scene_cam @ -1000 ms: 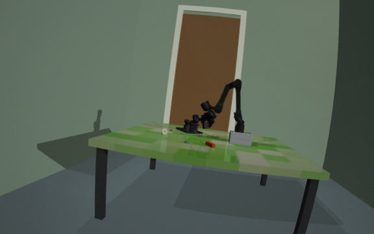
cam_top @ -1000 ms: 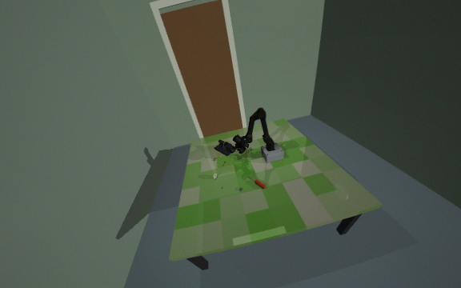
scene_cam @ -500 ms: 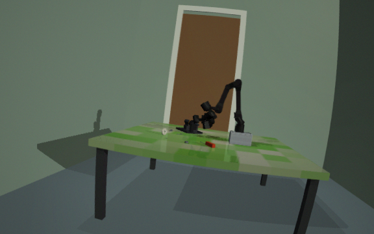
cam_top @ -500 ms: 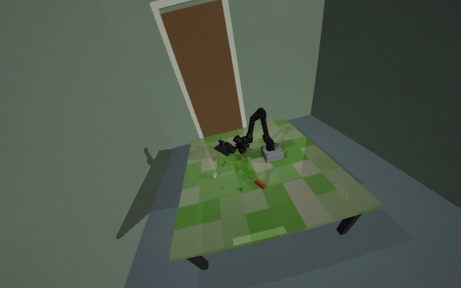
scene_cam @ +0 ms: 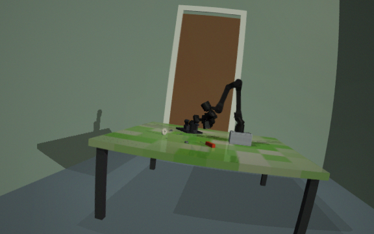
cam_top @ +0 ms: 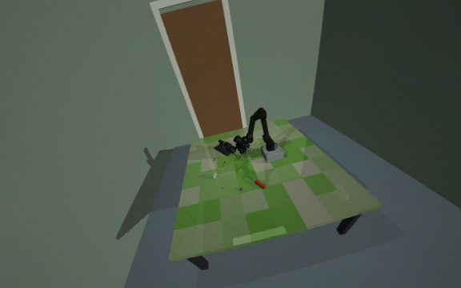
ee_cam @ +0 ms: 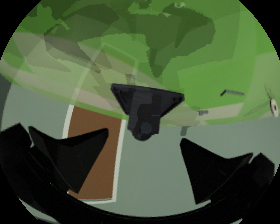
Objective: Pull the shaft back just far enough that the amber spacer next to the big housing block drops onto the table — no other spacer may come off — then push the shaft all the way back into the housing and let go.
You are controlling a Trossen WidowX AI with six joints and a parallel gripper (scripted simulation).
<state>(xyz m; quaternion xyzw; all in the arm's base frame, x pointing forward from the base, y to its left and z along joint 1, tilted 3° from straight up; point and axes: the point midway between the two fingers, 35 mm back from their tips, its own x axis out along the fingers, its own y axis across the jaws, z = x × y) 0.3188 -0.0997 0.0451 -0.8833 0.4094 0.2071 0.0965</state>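
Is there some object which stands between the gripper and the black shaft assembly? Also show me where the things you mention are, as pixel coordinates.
No, nothing visible stands between the gripper (cam_top: 237, 150) (scene_cam: 202, 122) (ee_cam: 145, 136) and the black shaft assembly (cam_top: 225, 148) (scene_cam: 191, 126) (ee_cam: 143, 112); the bent metal key (ee_cam: 234, 92) lies off to the side.
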